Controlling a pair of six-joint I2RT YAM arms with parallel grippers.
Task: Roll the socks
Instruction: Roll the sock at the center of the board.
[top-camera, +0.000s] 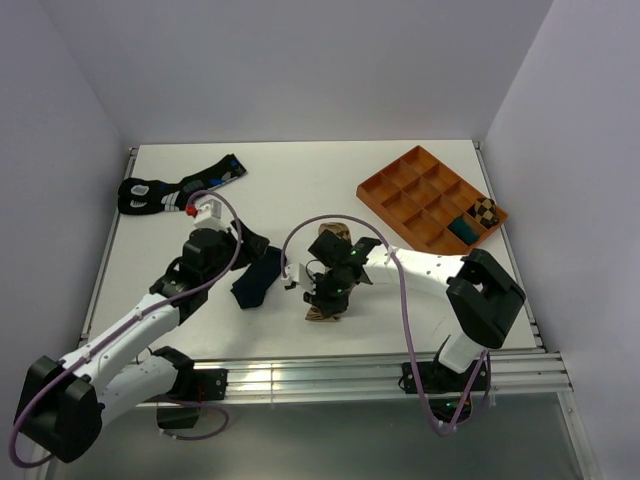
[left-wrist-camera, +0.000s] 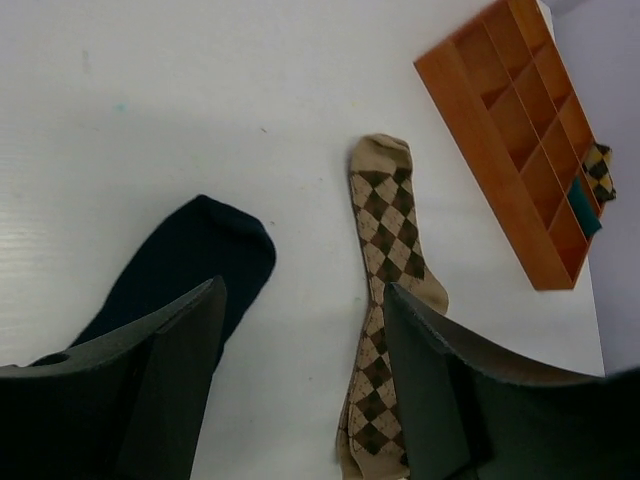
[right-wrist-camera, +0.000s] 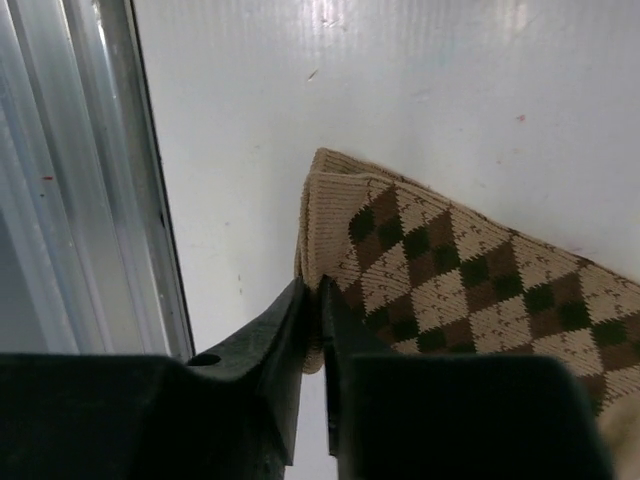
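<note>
The tan argyle sock lies stretched out on the white table, its cuff end nearest the front rail. My right gripper is shut on the edge of that cuff, with the fabric pinched between its jaws. From above, the right gripper covers most of the sock, and only the tan ends show. To the sock's left lies the plain navy sock. My left gripper hovers open by the back end of the navy sock, holding nothing.
An orange compartment tray sits at the back right, with a rolled argyle pair and a teal roll in its end cells. Black socks with blue and white markings lie at the back left. An aluminium rail runs along the front edge.
</note>
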